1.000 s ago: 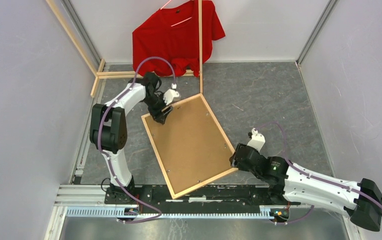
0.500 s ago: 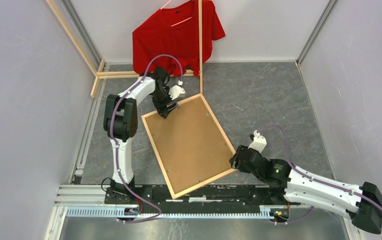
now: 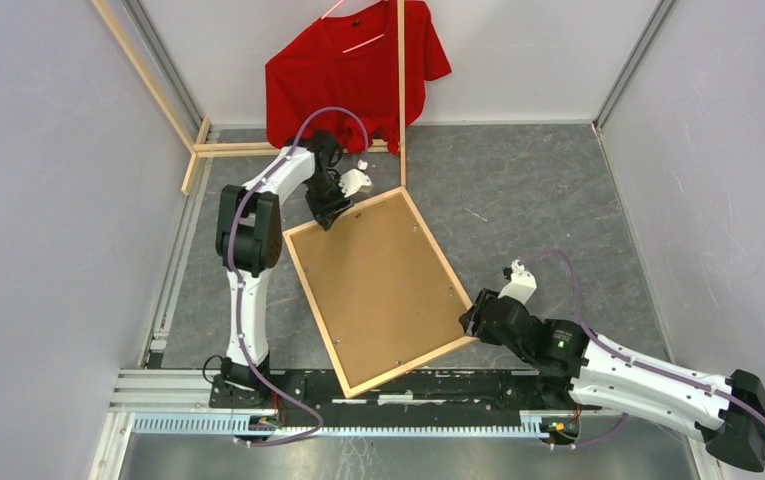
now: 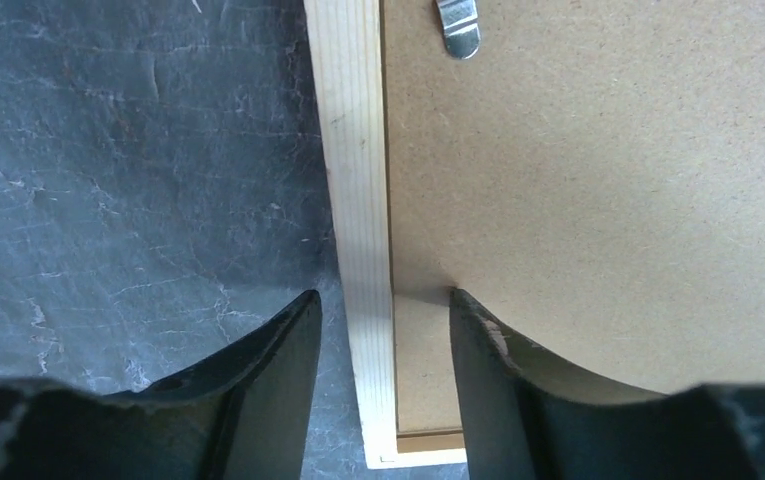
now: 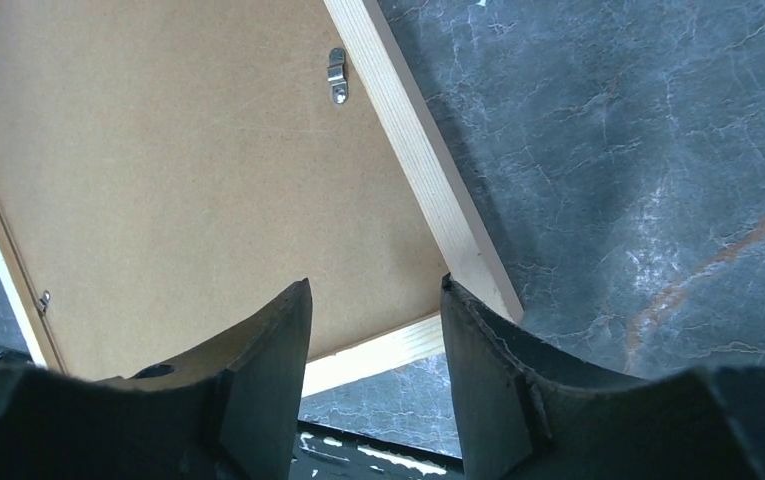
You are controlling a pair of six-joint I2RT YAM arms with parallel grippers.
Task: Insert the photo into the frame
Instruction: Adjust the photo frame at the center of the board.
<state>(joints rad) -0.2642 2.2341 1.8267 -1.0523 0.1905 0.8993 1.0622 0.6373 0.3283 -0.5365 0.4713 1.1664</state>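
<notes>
One frame (image 3: 425, 236) lies flat on the grey table (image 3: 538, 200) with its back side up and turned diagonally to the table edges. A brown backing board (image 3: 378, 290) fills the inside of its light wood strips. Whether the photo is under this board cannot be told, because only the brown back shows. Small metal clips (image 4: 457, 28) sit on the board close to the strips.

The left gripper (image 4: 382, 294) is at the far-left corner of the frame. Its two fingers stand apart, one over the grey table and one over the backing board, with the wood strip between them. A gap shows on each side of the strip, so the pincer is open and grips nothing.

The right gripper (image 5: 375, 281) is at the right corner of the frame, on the side nearer to the arm bases. Its fingers also stand apart, above the corner where two strips meet, and they close on nothing.

The far corner of the frame is just beside the foot of an upright wooden slat (image 3: 401, 90). The near corner reaches the black rail (image 3: 438, 385) where the arms are bolted. Joined slats (image 3: 228, 150) of a wooden rack stand at the far-left side of the table. A red T-shirt (image 3: 353, 70) hangs on the back wall behind the upright slat.
</notes>
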